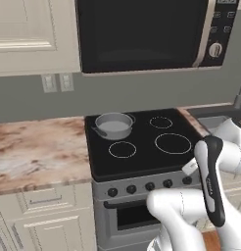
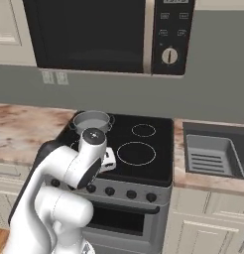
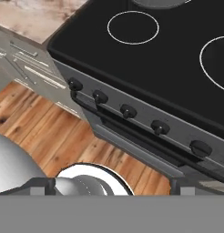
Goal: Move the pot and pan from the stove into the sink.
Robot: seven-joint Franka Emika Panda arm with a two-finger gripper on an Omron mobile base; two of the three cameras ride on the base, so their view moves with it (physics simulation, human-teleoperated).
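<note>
Kitchen, stove (image 1: 142, 142) ahead: the pot (image 1: 113, 125) sits on the back-left burner, nothing in the sink (image 2: 215, 154) yet. The gripper (image 3: 109, 184) hangs wide open and empty over the stove's front edge. The job looks barely begun.

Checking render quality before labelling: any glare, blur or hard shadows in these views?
Left base view: flat even light, soft shadow beside the pot, no glare on the stove. Right base view: sharp, sink evenly lit. Hand view: crisp, slightly wide-angle, knobs clear.

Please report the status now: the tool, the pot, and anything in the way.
Tool open, empty, above the stove front edge. Pot on the rear left burner, untouched. Nothing blocking the pot.
</note>
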